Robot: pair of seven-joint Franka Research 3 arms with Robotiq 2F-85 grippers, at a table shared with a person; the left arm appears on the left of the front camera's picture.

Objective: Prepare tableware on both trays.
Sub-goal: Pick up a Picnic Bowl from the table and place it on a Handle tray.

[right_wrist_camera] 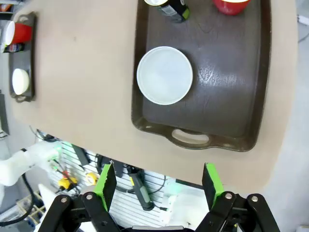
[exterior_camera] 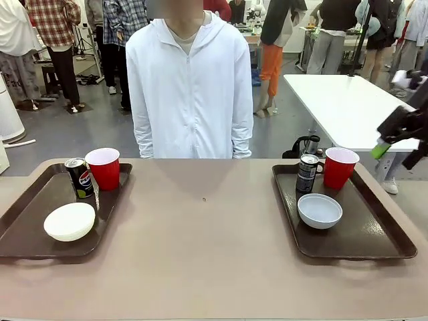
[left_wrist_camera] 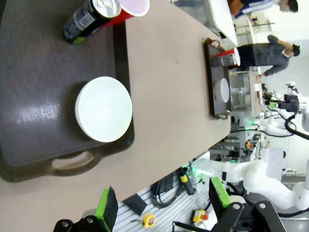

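Left tray (exterior_camera: 27, 231) at the table's left end: Pepsi can (exterior_camera: 79, 178) upright at the far side, touching or just beside a red cup (exterior_camera: 103, 168) in the far right corner, whitish bowl (exterior_camera: 69, 221) nearer the front rim. Right tray (exterior_camera: 374, 237) at the right end: dark slim can (exterior_camera: 307, 174) upright at the far left corner, second red cup (exterior_camera: 340, 167) just beside it, grey-white bowl (exterior_camera: 319, 210) in front, well inside the rim. Judged from this: each tray carrying one cup, one bowl, one can, so setting looks complete, little or nothing left. Broad bare stretch of tan table (exterior_camera: 207, 227) between the trays, free for crossing. Person standing at the far edge, hands out of sight. Left gripper (left_wrist_camera: 164, 205) raised above the near left table edge, green-padded fingers spread wide, nothing between them. Right gripper (right_wrist_camera: 159, 186) likewise high over the near edge by the right tray's handle cut-out, fingers wide apart, holding nothing; also seen at the front view's right margin, clear of the tray
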